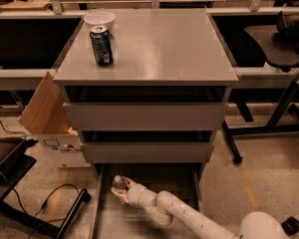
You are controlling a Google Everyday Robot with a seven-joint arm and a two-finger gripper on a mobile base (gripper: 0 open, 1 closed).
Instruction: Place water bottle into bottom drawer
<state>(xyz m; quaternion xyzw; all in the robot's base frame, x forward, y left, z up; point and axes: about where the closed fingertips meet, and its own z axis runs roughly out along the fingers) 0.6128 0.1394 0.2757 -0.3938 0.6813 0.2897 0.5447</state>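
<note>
Standing on the cabinet top, a soda can and a white bowl stay well above. Down inside the open bottom drawer, the gripper has its fingers closed around the water bottle, near the drawer's back left.

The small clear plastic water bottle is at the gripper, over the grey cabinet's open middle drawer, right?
Not quite: the camera view shows the water bottle at the gripper over the open bottom drawer, a shallow grey tray; the middle drawer is shut.
</note>
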